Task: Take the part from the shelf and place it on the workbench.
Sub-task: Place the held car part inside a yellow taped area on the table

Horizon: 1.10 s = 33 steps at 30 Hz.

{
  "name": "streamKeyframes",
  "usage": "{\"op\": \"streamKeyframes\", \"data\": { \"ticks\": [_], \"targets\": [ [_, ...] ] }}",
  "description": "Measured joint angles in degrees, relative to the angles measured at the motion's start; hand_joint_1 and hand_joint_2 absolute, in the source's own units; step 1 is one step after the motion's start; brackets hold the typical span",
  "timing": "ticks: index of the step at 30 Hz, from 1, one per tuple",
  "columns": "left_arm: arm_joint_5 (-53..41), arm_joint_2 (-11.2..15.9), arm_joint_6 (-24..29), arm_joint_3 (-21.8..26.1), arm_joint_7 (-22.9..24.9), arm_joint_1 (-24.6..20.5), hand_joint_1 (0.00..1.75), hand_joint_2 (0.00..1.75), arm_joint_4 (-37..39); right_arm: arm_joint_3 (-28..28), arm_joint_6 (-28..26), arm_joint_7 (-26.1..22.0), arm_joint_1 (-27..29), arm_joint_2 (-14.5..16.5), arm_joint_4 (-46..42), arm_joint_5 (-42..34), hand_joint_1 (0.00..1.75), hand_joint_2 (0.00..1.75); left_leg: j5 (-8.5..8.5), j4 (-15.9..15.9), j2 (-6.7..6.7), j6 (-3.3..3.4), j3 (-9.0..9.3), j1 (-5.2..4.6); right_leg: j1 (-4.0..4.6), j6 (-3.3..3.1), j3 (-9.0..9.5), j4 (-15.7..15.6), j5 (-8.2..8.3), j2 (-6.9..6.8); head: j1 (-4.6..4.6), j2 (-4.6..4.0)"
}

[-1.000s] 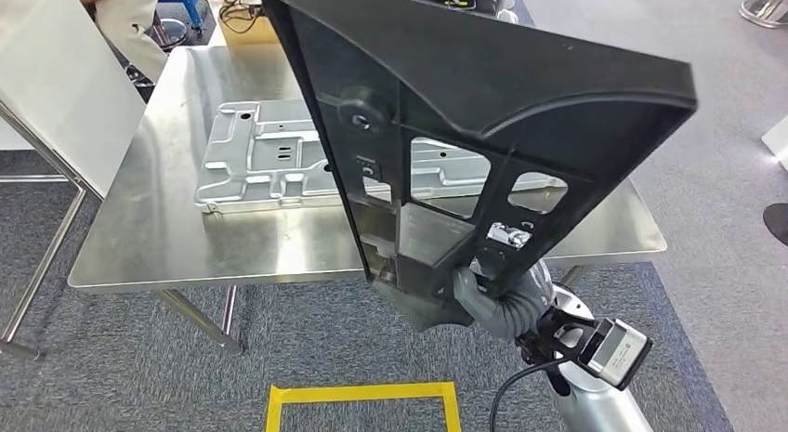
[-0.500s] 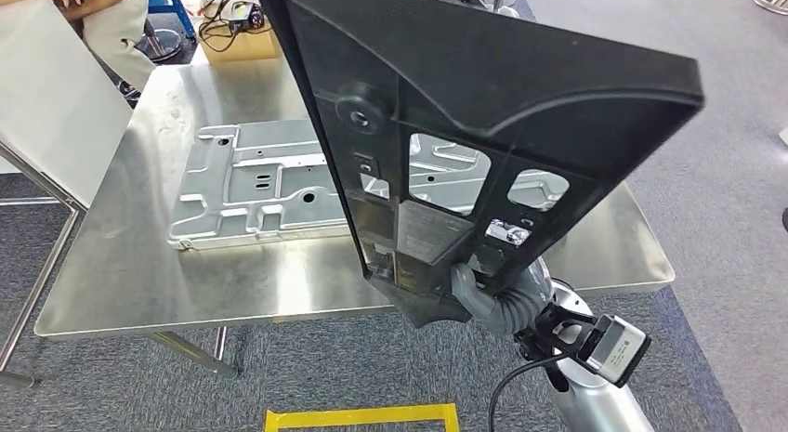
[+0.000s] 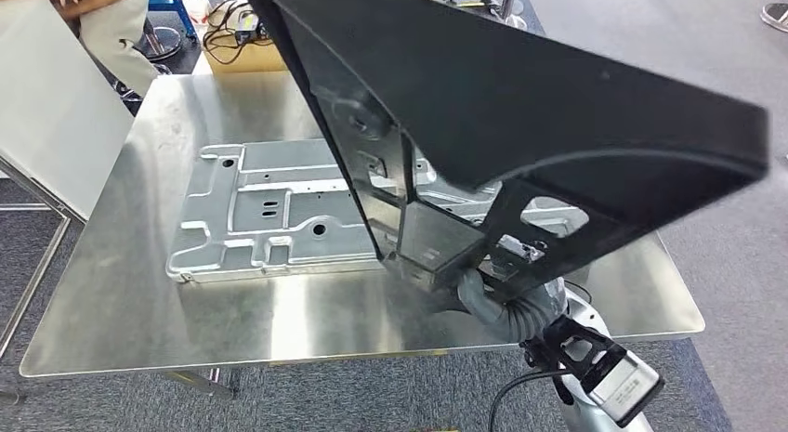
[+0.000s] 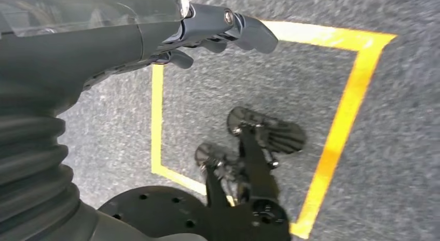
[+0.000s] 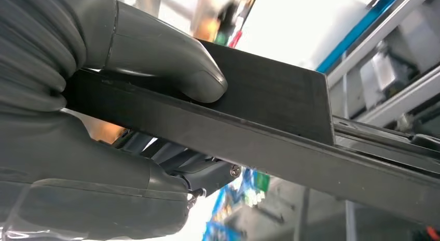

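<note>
right hand (image 5: 104,122) grips black part (image 3: 520,107) | left hand (image 4: 155,33) empty, fingers apart

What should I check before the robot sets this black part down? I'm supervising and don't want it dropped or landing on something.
1. Grip: the right hand holds the black plastic panel at its lower edge, thumb pressed on it. Ok.
2. Panel over the steel workbench: ok.
3. Landing spot: a stamped metal plate already lies under the panel. Not ok; choose bare surface.
4. Panel attitude: tilted, held above the bench. Not ok for release yet.
5. Left hand: hangs over the floor, holding nothing. Ok.
6. Person beyond the bench's far corner: clearance cannot tell.
</note>
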Motion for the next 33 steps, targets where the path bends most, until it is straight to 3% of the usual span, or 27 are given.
{"op": "streamKeyframes", "data": {
  "ticks": [2, 3, 4, 6, 7, 9, 12, 14, 17, 18, 19, 20, 22, 24, 28, 30, 32, 33],
  "targets": [
    [-0.06, 0.0, 0.11, 0.11, -0.01, -0.02, 0.0, 1.75, 0.0, -0.35, -2.81, 0.96, 0.5, -0.41, -0.89, 3.22, 1.75, 1.75, -0.7, 0.04, -0.04, 0.04, 0.54, 0.0, -0.38, 0.51, -4.62, 5.81, -2.75, -0.01, 0.05, -0.01],
    [-0.13, 0.0, 0.11, 0.14, -0.01, 0.0, 0.0, 1.75, 0.0, -0.75, -3.96, 1.74, 0.47, -0.75, -1.02, 4.62, 1.75, 1.75, -1.1, 0.15, -0.06, -0.04, 0.87, 0.01, -0.55, 0.7, -5.98, 6.52, -2.6, -0.02, 0.04, -0.01],
    [-0.24, 0.0, 0.09, 0.16, -0.01, 0.02, 0.0, 1.75, 0.0, -1.41, -4.74, 2.47, 0.07, -1.16, -0.84, 5.68, 1.75, 1.75, -1.54, 0.31, -0.08, -0.14, 1.27, 0.03, -0.71, 0.86, -6.33, 5.13, -0.94, -0.04, 0.04, -0.01],
    [-0.54, 0.0, 0.04, 0.17, -0.03, -0.03, 0.0, 1.75, 0.0, -3.36, -5.47, 3.17, -1.52, -1.98, 0.26, 6.94, 1.75, 1.75, -2.47, 0.74, -0.1, -0.47, 2.01, 0.12, -1.0, 1.03, -4.65, -1.95, 4.81, -0.06, 0.06, -0.01],
    [-0.65, 0.01, 0.03, 0.19, -0.06, -0.1, 0.0, 1.75, 0.0, -4.44, -5.53, 3.17, -2.41, -2.31, 1.05, 7.28, 1.75, 1.75, -2.82, 1.0, -0.12, -0.71, 2.2, 0.13, -0.95, 0.94, -3.87, -5.24, 6.56, -0.07, 0.07, -0.01],
    [-0.72, 0.02, 0.02, 0.24, -0.14, -0.19, 0.0, 1.75, 0.0, -6.09, -5.8, 3.25, -3.58, -2.71, 2.4, 8.19, 1.75, 1.75, -3.23, 1.36, -0.16, -1.41, 2.08, 0.08, -0.68, 0.21, -3.49, -7.95, 7.81, -0.09, 0.14, -0.01],
    [-0.75, 0.12, -0.04, 0.45, -0.32, -0.16, 0.0, 1.75, -0.01, -7.27, -9.34, 5.77, -4.79, -3.14, 4.06, 15.22, 1.75, 1.75, -3.56, 1.97, -0.11, -2.5, 1.94, 0.03, -0.67, -1.02, -3.43, -8.17, 8.29, -0.04, 0.22, -0.01],
    [-0.92, 0.21, -0.29, 0.62, -0.62, -0.28, 0.0, 1.75, -0.01, -7.86, -14.17, 9.34, -6.91, -3.8, 6.47, 24.33, 1.75, 1.75, -5.45, 5.41, -0.01, -3.07, 0.32, 0.15, -0.82, -1.52, -3.07, -8.43, 8.37, -0.07, 0.05, -0.01],
    [-1.36, 0.27, -0.55, 0.86, -0.91, -0.27, 0.0, 1.75, 0.0, -8.42, -20.26, 14.69, -11.02, -5.45, 12.29, 38.6, 1.75, 1.75, -10.04, 16.46, 0.05, -3.57, -5.44, 0.32, -0.54, -1.89, -2.99, -8.42, 8.23, -0.18, -0.1, -0.01],
    [-1.55, 0.28, -0.6, 0.94, -0.92, -0.19, 0.0, 1.75, 0.0, -8.36, -21.42, 16.06, -12.36, -6.03, 14.43, 43.03, 1.75, 1.75, -10.31, 18.27, 0.05, -3.54, -6.62, 0.32, -0.42, -1.95, -2.95, -8.4, 8.19, -0.19, -0.1, -0.01],
    [-1.72, 0.29, -0.64, 0.98, -0.92, -0.14, 0.0, 1.75, 0.0, -8.2, -22.26, 17.2, -13.71, -6.57, 16.5, 46.87, 1.75, 1.75, -9.39, 17.74, 0.05, -3.35, -6.71, 0.31, -0.31, -1.99, -2.88, -8.39, 8.15, -0.15, -0.11, -0.01],
    [-1.85, 0.32, -0.68, 1.01, -0.92, -0.12, 0.0, 1.75, 0.0, -8.0, -22.84, 18.15, -15.02, -7.03, 18.44, 49.81, 1.75, 1.75, -7.45, 14.99, 0.05, -3.05, -5.75, 0.26, -0.19, -2.02, -2.75, -8.38, 8.1, -0.11, -0.11, -0.01],
    [-1.95, 0.49, -0.74, 1.03, -0.92, -0.19, 0.0, 1.75, 0.0, -7.63, -23.56, 19.15, -17.13, -7.57, 21.37, 52.38, 1.75, 1.75, -3.25, 6.8, 0.1, -2.05, -2.42, -0.03, 0.06, -1.99, -2.41, -8.42, 7.97, -0.08, -0.04, -0.01],
    [-1.98, 0.69, -0.84, 1.04, -0.93, -0.27, 0.0, 1.75, 0.0, -7.36, -24.05, 19.42, -18.55, -7.88, 23.44, 52.98, 1.75, 1.75, -1.93, 2.15, 0.11, -1.15, -0.55, -0.47, 0.07, -1.61, -2.4, -8.48, 7.89, -0.13, 0.0, -0.01],
    [-2.01, 0.92, -0.95, 1.07, -0.93, -0.16, 0.0, 1.75, 0.0, -6.76, -24.43, 19.59, -19.63, -8.37, 25.79, 53.27, 1.75, 1.75, -0.88, 0.09, 0.13, -0.31, 0.47, -0.32, -0.01, -0.39, -2.38, -8.19, 7.25, -0.17, 0.08, -0.01],
    [-2.03, 0.9, -1.02, 1.07, -0.94, -0.26, 0.0, 1.75, 0.0, -6.56, -24.46, 19.65, -20.1, -8.73, 26.43, 53.64, 1.75, 1.75, -0.37, -0.93, 0.19, -0.06, 1.02, -0.04, -0.14, 0.04, -4.43, -3.54, 4.44, -0.18, 0.2, -0.01],
    [-2.1, 0.9, -1.1, 1.07, -0.93, -0.27, 0.0, 1.75, 0.0, -5.99, -24.1, 20.52, -20.71, -9.01, 27.41, 56.36, 1.75, 1.75, -0.42, -0.96, 0.16, 0.06, 1.04, -0.03, -0.41, 0.52, -8.31, 4.14, 1.21, -0.17, 0.22, -0.01],
    [-2.18, 0.9, -1.15, 1.08, -0.93, -0.25, 0.0, 1.75, 0.0, -5.32, -23.76, 21.28, -21.31, -9.1, 28.33, 58.95, 1.75, 1.75, -0.51, -0.85, 0.15, 0.02, 1.03, -0.02, -0.61, 0.77, -9.68, 6.56, 0.73, -0.19, 0.22, -0.01]
  ]
}}
